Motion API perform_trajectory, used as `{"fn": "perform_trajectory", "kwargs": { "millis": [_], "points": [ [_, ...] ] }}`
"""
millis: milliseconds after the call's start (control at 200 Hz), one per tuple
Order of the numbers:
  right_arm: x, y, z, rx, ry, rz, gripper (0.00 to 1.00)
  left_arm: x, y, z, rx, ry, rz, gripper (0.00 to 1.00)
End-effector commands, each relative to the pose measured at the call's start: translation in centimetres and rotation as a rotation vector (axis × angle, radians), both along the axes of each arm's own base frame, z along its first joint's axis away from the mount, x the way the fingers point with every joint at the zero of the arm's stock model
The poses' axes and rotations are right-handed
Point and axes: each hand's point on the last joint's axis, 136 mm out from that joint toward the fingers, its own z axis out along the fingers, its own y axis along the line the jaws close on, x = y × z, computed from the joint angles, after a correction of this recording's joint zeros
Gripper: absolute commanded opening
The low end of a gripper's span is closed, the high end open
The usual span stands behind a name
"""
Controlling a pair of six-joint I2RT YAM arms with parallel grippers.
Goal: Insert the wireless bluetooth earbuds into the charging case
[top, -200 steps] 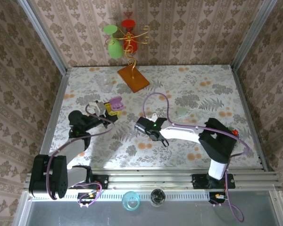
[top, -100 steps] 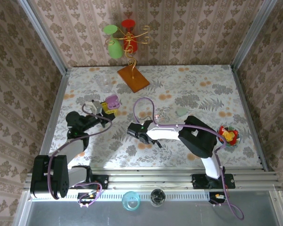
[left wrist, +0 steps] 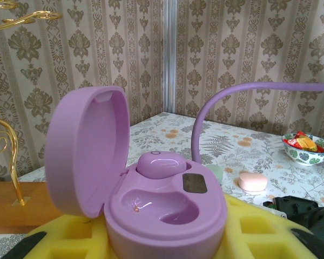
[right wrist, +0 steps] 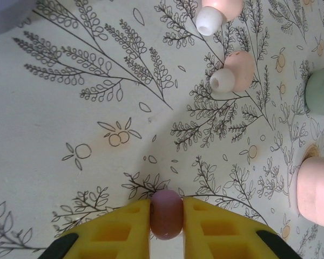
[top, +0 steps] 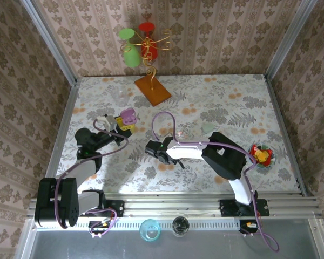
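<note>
Earbud (right wrist: 166, 211), lilac, sits pinched between the right gripper's (right wrist: 166, 218) yellow fingers, with the floral tablecloth (right wrist: 70, 108) beneath. Two pink earbuds (right wrist: 231, 71) lie beyond it, near a mint case (right wrist: 321, 90) and a pink case (right wrist: 316, 189). The left gripper (top: 122, 123) clamps the open lilac charging case (left wrist: 167, 216), one bud (left wrist: 156, 163) seated in it, the other socket empty. Damask wallpaper (top: 205, 32) walls the table, and a bowl (left wrist: 308, 155) holds wrapped sweets (left wrist: 302, 142).

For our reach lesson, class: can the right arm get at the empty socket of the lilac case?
Probably yes: the lid is swung back, the empty socket faces up uncovered, and the right gripper sits near the case across bare table.
</note>
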Motion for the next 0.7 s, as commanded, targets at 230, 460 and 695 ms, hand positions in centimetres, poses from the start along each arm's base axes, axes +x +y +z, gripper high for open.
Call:
{"fn": "perform_trajectory", "kwargs": {
  "millis": [230, 460, 695],
  "points": [
    [0.2, 0.2, 2.6, 0.120, -0.020, 0.021, 0.20, -0.5, -0.3, 0.4, -0.006, -0.046, -0.025, 0.27],
    [0.0, 0.6, 6.4, 0.385, -0.024, 0.012, 0.20, 0.0, -0.9, 0.1, 0.003, -0.059, -0.015, 0.26],
    [-0.4, 1.9, 11.7, 0.916, 0.020, -0.004, 0.20, 0.2, -2.8, -0.7, 0.043, -0.067, -0.021, 0.26]
  ]
}}
